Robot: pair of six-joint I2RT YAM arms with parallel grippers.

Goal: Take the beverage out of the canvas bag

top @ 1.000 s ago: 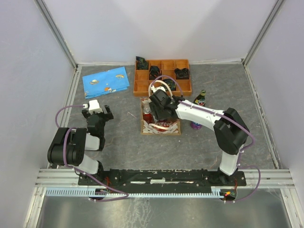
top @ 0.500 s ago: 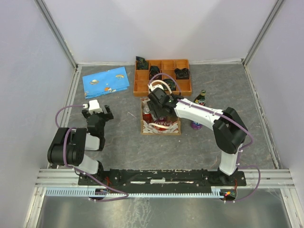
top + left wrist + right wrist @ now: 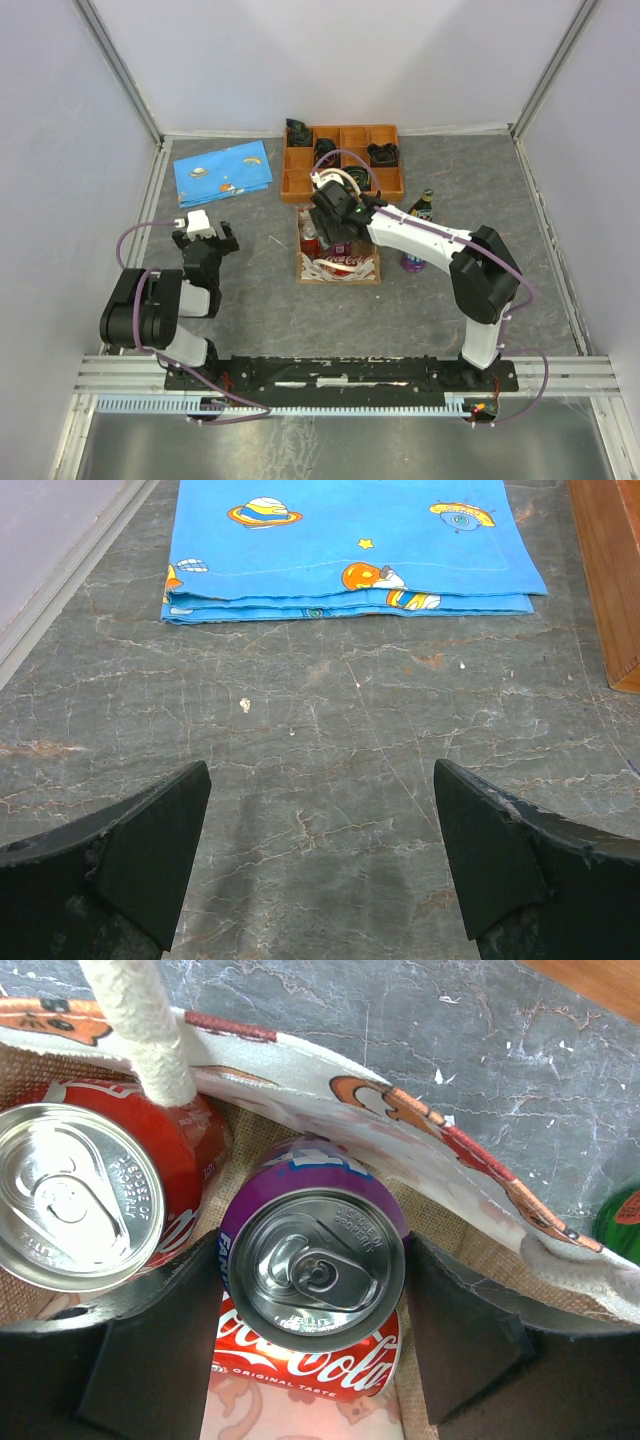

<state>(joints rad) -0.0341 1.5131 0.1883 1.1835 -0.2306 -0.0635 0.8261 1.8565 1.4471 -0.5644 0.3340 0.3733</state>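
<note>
Top external, running left to right. Resting toward the near-left corner of the worktop (image 3: 260,300): left gripper (image 3: 205,238), jaws standing apart, holding nothing. Lying toward the far-left corner: blue cloth (image 3: 222,172), folded. Sitting against the far edge: orange tray (image 3: 300,182). Standing mid-worktop: canvas bag (image 3: 340,265), with right gripper (image 3: 335,232) reaching down into it. Bracketing the purple can (image 3: 312,1270) on both sides, no gap showing; not being able to tell whether firmly clamped. Sharing the bag: red can (image 3: 90,1195), upright; Coca-Cola can (image 3: 310,1365), lying flat. Standing outside the bag, toward the right edge: green bottle (image 3: 424,207), purple container (image 3: 412,263). Judging extraction as pending: approach looking done, lift and set-down remaining. Enclosing all: grey veined worktop, pale lilac walls (image 3: 330,60), metal rail (image 3: 340,372) running along the near edge.
</note>
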